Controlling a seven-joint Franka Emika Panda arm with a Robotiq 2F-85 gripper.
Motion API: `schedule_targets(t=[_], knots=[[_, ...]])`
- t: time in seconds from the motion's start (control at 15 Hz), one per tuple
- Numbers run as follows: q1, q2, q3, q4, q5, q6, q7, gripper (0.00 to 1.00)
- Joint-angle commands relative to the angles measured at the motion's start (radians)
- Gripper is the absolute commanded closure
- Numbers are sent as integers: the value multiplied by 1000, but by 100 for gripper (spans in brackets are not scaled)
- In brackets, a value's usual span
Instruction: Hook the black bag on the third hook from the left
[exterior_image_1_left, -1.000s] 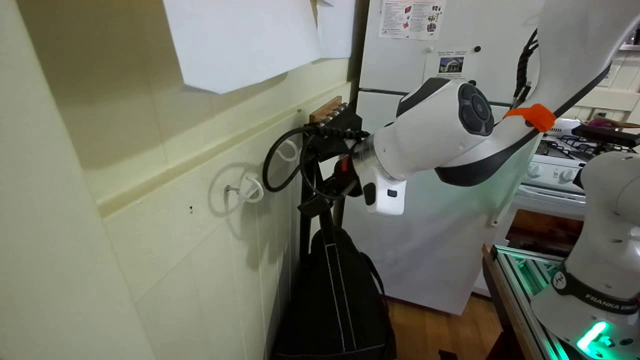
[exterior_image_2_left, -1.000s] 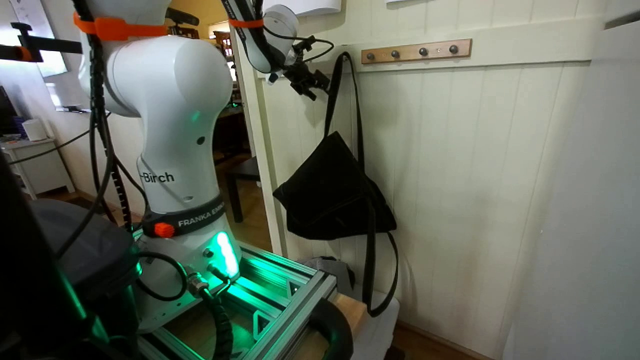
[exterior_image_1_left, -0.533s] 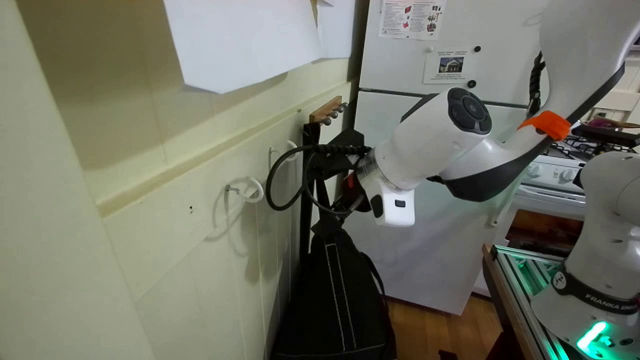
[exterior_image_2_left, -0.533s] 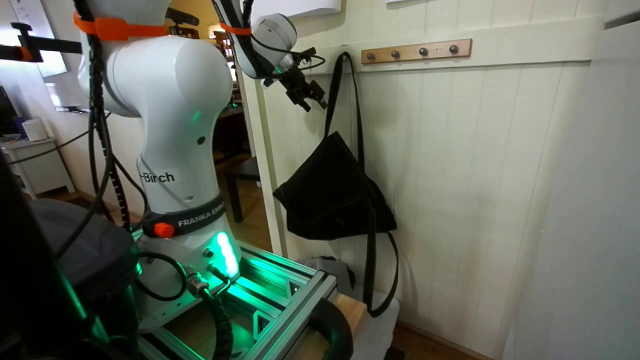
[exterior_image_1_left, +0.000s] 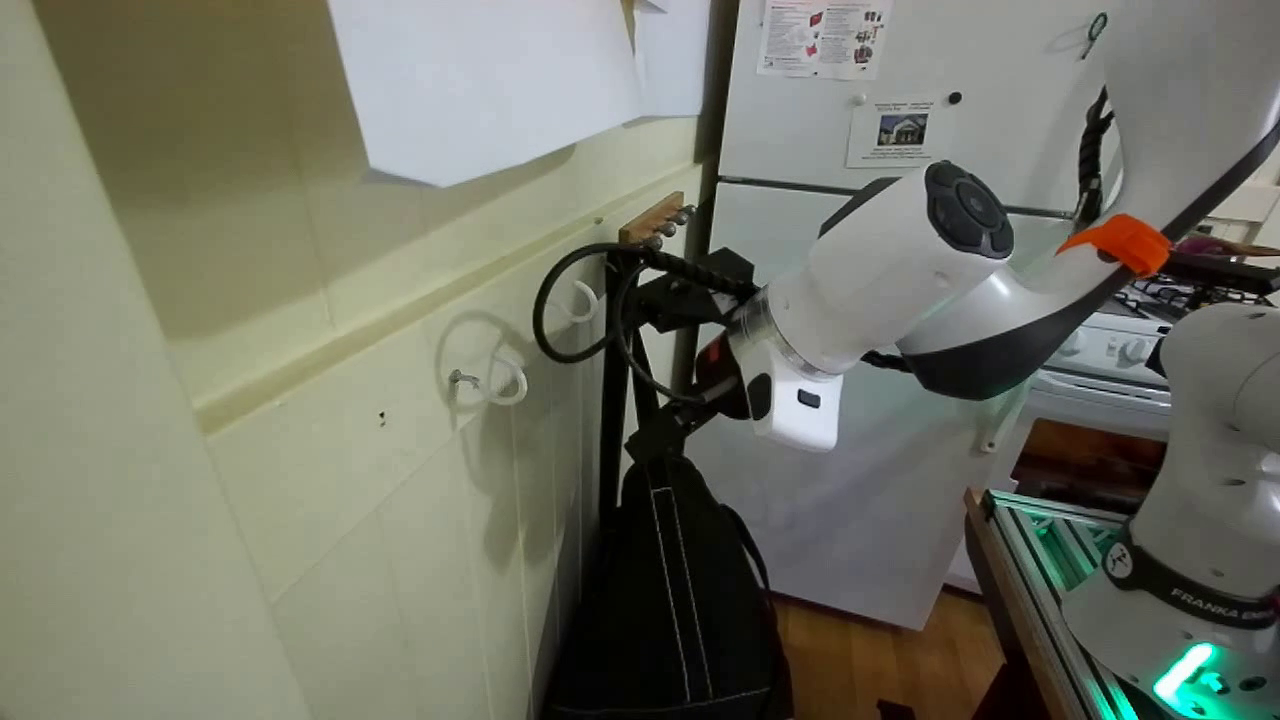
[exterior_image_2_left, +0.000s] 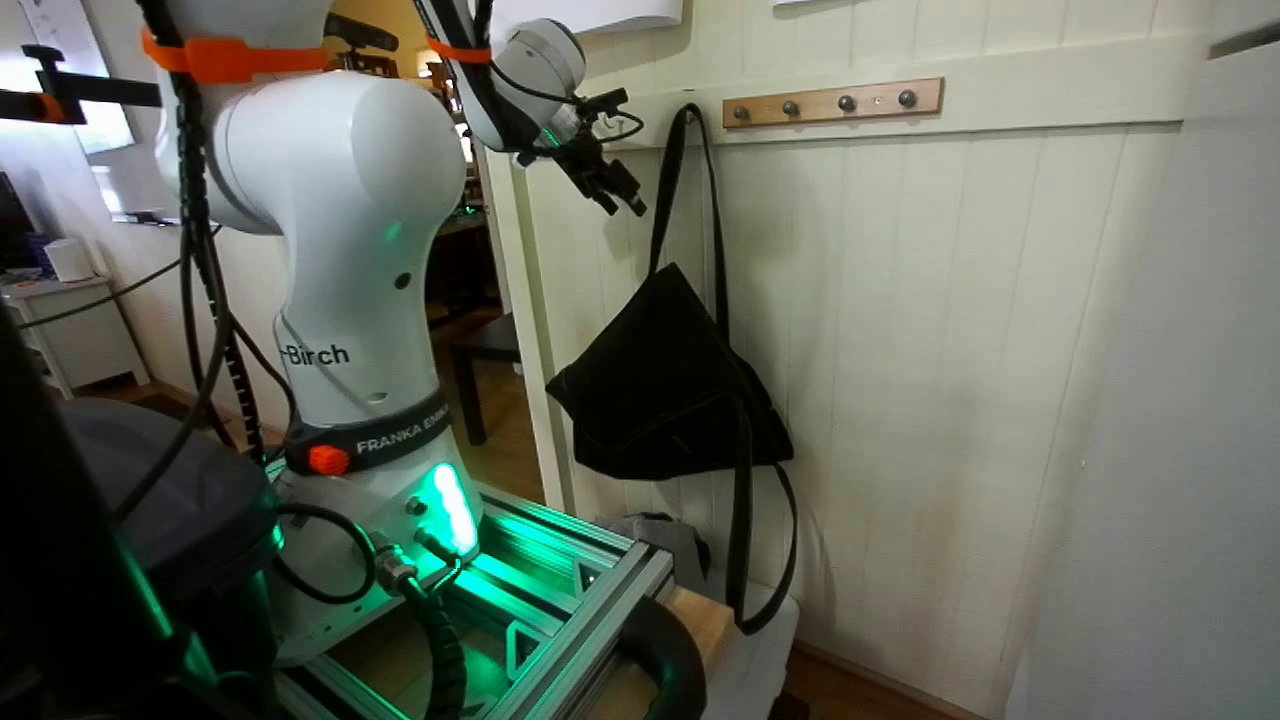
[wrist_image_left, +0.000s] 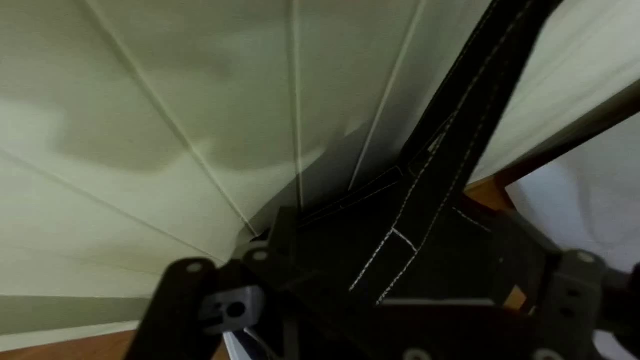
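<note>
The black bag (exterior_image_2_left: 670, 385) hangs against the wall in both exterior views, its strap (exterior_image_2_left: 667, 200) looped over a point just left of a wooden rack. The hook beneath the strap's top is covered, so I cannot tell whether it is the third hook. My gripper (exterior_image_2_left: 624, 206) stands left of the strap with a small gap, fingers spread and nothing held. In the wrist view the open gripper (wrist_image_left: 404, 220) faces the bag, and the stitched strap (wrist_image_left: 460, 125) runs up to the right beyond the fingers.
The wooden rack (exterior_image_2_left: 830, 103) carries several dark knobs. Nearer an exterior camera, two white curved hooks stick out from the wall: a near hook (exterior_image_1_left: 507, 380) and a farther hook (exterior_image_1_left: 582, 302). Paper sheets (exterior_image_1_left: 490, 90) hang above. A fridge (exterior_image_1_left: 830, 500) stands beyond the bag.
My gripper has backed off from the strap, away from the wall and slightly lower; a gap now shows where its fingertips met the strap's outline. The bag hangs as before.
</note>
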Motion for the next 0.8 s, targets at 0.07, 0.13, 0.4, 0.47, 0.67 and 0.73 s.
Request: schedule_targets(t=[0.07, 0.13, 0.4, 0.47, 0.67, 0.73], knots=[[10, -67, 9, -64, -2, -17, 194, 0], [12, -73, 13, -73, -1, -26, 238, 0], [14, -100, 24, -107, 9, -66, 448, 0], [15, -105, 25, -113, 10, -75, 498, 0], [14, -127, 22, -141, 15, -101, 657, 0], [15, -131, 20, -150, 23, -108, 703, 0]])
